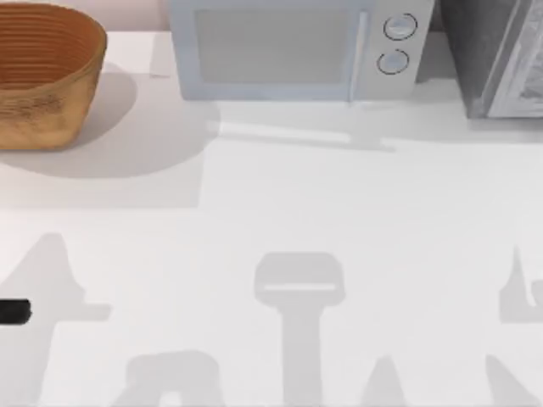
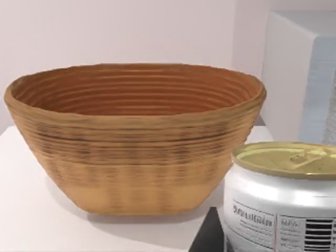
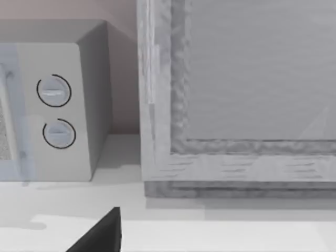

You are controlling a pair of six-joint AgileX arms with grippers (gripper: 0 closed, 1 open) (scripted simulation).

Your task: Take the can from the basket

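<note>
Orange-brown ribbed basket [image 2: 131, 142], white can [image 2: 283, 205] with gold top

From the left wrist view: the basket [image 2: 136, 136] sits upright on the white table [image 2: 31, 220], round, woven, orange-brown, ribbed walls flaring out to a wide rim; the part of its interior in sight is bare ribbing. The can [image 2: 281, 202] is held upright in the left gripper, in the near foreground, outside the basket and well in front of it — pale gold top with a pull tab, white side, dark printed text and a barcode. A dark surface [image 2: 207, 236] shows at the can's base. Behind — a pale wall and a white boxy appliance [image 2: 299, 79].
</note>
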